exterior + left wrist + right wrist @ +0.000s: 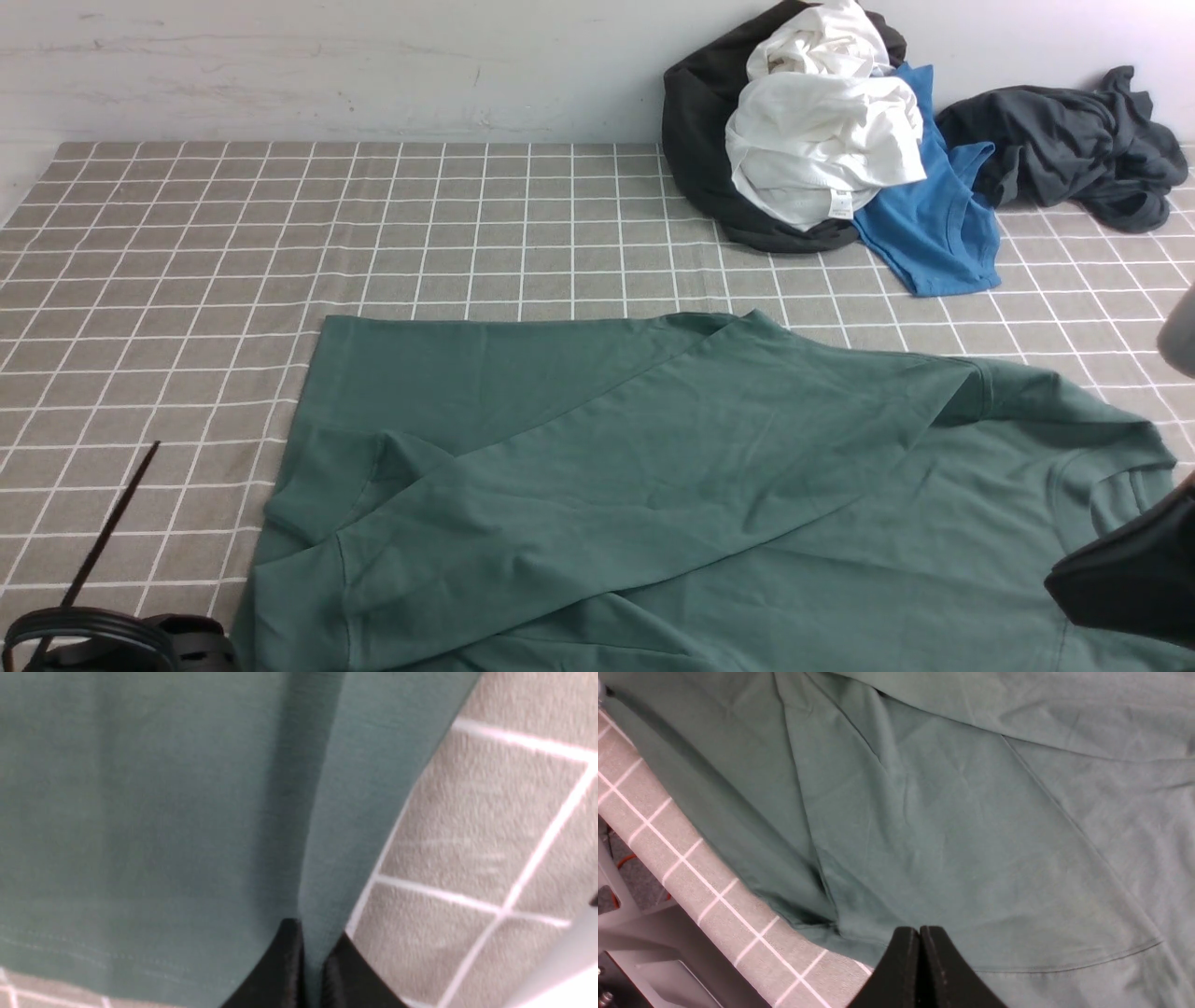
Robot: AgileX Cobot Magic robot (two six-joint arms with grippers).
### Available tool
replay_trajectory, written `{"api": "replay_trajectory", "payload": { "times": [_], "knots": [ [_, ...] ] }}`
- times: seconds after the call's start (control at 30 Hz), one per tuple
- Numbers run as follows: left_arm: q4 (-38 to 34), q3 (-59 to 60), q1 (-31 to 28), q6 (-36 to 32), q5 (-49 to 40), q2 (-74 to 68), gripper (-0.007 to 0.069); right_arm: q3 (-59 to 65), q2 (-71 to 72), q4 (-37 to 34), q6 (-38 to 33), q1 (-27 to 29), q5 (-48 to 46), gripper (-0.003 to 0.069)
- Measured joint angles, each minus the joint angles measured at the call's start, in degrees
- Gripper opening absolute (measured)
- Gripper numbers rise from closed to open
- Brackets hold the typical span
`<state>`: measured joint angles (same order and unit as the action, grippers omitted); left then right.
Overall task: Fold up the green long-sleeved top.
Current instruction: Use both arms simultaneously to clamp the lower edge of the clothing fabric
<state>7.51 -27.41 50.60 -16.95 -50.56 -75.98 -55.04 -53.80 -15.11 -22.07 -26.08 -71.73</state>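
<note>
The green long-sleeved top (653,467) lies spread on the checked cloth, with one sleeve folded diagonally across its body and the neck toward the right. In the left wrist view my left gripper (317,933) is shut on a fold of the top (163,812) near its side edge, with fabric pinched between the black fingers. My right gripper (920,931) is shut with nothing between its fingers, and it hovers over the top (948,826) near the table's front edge. Its dark end (1125,579) shows at the lower right of the front view.
A heap of black, white (822,140) and blue (934,224) garments sits at the back right, with a dark grey garment (1064,149) beside it. A thin black rod (112,523) and part of the left arm (112,644) show at the lower left. The grey checked cloth (280,215) covers the table.
</note>
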Motion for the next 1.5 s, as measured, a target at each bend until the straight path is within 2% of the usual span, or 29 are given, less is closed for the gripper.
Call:
{"api": "replay_trajectory", "payload": {
  "times": [0.17, 0.27, 0.3, 0.43, 0.53, 0.57, 0.6, 0.67, 0.83, 0.97, 1.27, 1.4, 1.5],
  "knots": [
    [0.0, -1.04, -0.13, 0.0, -1.92, 1.43, 0.0004, 8.73, 0.0, 0.38, -11.1, 0.0, 0.18, 0.0013],
    [-0.06, -1.04, -0.2, 0.0, -1.99, 1.55, 0.0004, 16.35, 0.0, 1.32, -16.33, 0.0, 2.22, 0.0098],
    [-0.06, -1.04, -0.2, 0.0, -1.99, 1.55, 0.0004, 16.35, 0.0, 1.32, -16.33, 0.0, 2.56, 0.0098],
    [-0.06, -1.04, -0.26, 0.65, -1.99, 1.62, 0.0004, 23.79, 0.0, 3.63, -21.11, 0.0, 12.95, 0.0315],
    [-0.06, -1.04, -0.26, 1.5, -1.93, 1.62, 0.0004, 26.89, -0.87, 7.31, -22.99, 0.0, 19.88, 0.0444],
    [-0.06, -1.04, -0.26, 1.5, -1.93, 1.62, 0.0004, 26.89, -0.87, 7.6, -23.14, 0.0, 20.36, 0.0444],
    [-0.06, -1.04, -0.26, 1.78, -1.8, 1.62, 0.0004, 27.86, -2.16, 9.75, -23.98, 0.0, 23.31, 0.0484],
    [-0.06, -1.04, -0.26, 2.09, -1.81, 1.62, 0.0004, 28.6, -5.55, 12.76, -25.31, 0.0, 26.78, 0.0513],
    [-0.06, -1.04, -0.26, 2.44, -1.74, 1.62, 0.0004, 28.6, -12.75, 14.53, -27.65, 0.0, 31.21, 0.0511],
    [-0.06, -1.04, -0.26, 2.5, -1.6, 1.62, 0.0004, 28.6, -19.18, 15.11, -32.74, 0.0, 33.9, 0.0473],
    [-0.06, -1.04, -0.26, 2.5, -1.6, 1.62, 0.0004, 28.42, -24.9, 16.07, -42.9, 0.0, 34.11, 0.0385],
    [-0.06, -1.04, -0.26, 2.5, -1.49, 1.62, 0.0004, 28.06, -25.49, 15.86, -44.02, 0.0, 33.37, 0.0362],
    [-0.06, -1.04, -0.26, 2.5, -1.43, 1.62, 0.0004, 27.93, -25.63, 15.11, -44.54, 0.0, 32.42, 0.0271]
  ]
}}
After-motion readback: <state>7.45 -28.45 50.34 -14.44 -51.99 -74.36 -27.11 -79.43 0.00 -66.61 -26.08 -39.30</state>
